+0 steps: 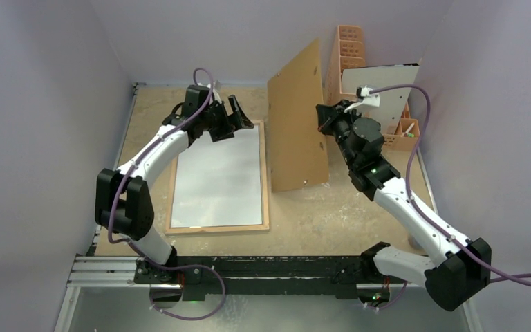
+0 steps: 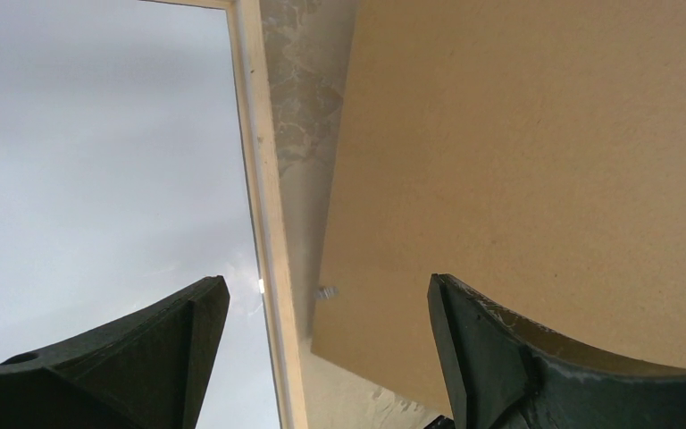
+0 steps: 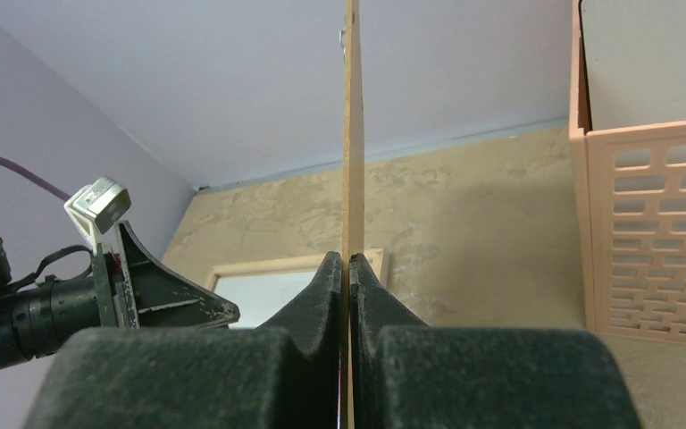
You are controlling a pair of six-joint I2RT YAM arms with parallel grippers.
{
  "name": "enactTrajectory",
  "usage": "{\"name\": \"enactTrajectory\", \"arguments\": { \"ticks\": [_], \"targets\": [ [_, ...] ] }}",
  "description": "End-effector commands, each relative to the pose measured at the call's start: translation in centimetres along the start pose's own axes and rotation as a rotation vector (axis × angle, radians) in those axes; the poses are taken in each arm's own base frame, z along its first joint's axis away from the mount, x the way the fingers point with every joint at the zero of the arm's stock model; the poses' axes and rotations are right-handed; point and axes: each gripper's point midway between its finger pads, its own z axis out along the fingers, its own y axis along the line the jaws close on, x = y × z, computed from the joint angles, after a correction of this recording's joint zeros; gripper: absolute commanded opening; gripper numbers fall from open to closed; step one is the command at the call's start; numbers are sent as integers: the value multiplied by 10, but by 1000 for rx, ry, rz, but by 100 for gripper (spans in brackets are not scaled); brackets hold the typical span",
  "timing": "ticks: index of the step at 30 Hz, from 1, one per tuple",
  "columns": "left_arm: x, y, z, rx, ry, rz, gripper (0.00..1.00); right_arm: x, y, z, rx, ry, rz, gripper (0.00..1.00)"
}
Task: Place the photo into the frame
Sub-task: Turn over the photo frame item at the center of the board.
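From above, the frame (image 1: 218, 176) lies flat on the tabletop (image 1: 346, 207) to the left of centre, wooden rim up and its pane bare, so the opening is ready to take something. My right gripper (image 1: 323, 119) is clamped on the right-hand edge of the backing board (image 1: 297, 117) and holds it upright just beside the frame's right side; I judge that is to keep the opening uncovered. My left gripper (image 1: 229, 119) hovers over the frame's far right corner, holding nothing. Behind the right arm stands an orange crate (image 1: 349, 55) with a white sheet (image 1: 384, 86) leaning in it, which I take for the photo. It is not in the frame yet.

The left wrist camera shows the two fingers spread wide and empty. Between them runs the frame's pale wood rim, with the pane on the left and the brown board rising on the right. A small metal tab sits at the board's lower edge.

The right wrist camera looks along the board edge-on. The fingers are pressed shut on its thin edge, the board standing vertical between them. The crate is to the right, and the frame's corner and the left gripper are low on the left.
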Motion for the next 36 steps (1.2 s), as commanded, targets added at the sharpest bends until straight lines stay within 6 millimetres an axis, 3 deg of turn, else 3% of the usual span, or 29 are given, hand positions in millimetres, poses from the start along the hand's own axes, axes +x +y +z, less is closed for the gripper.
{"name": "enactTrajectory", "arguments": {
  "ticks": [1, 6, 12, 17, 21, 25, 31, 36],
  "targets": [
    [-7, -12, 6, 79, -14, -6, 86, -60, 26, -3, -95, -128, 103, 0],
    [1, -11, 11, 108, 6, -37, 86, -65, 20, -1, -71, -90, 177, 0],
    [28, -7, 14, 171, 60, -106, 86, -47, 13, 2, -82, 18, 303, 0],
    [46, -2, 13, 210, 83, -116, 86, -36, 22, -2, -156, 80, 412, 0],
    [56, -4, 7, 248, 98, -114, 86, -41, 33, -9, -200, 91, 474, 0],
    [59, -28, -14, 396, 86, -115, 86, -52, 40, -17, -232, 87, 512, 0],
    [49, -82, -72, 658, 22, -87, 86, -64, 48, -26, -269, 85, 561, 0],
    [30, -108, -120, 801, -51, -94, 74, -70, 47, -35, -287, 43, 548, 0]
  ]
}}
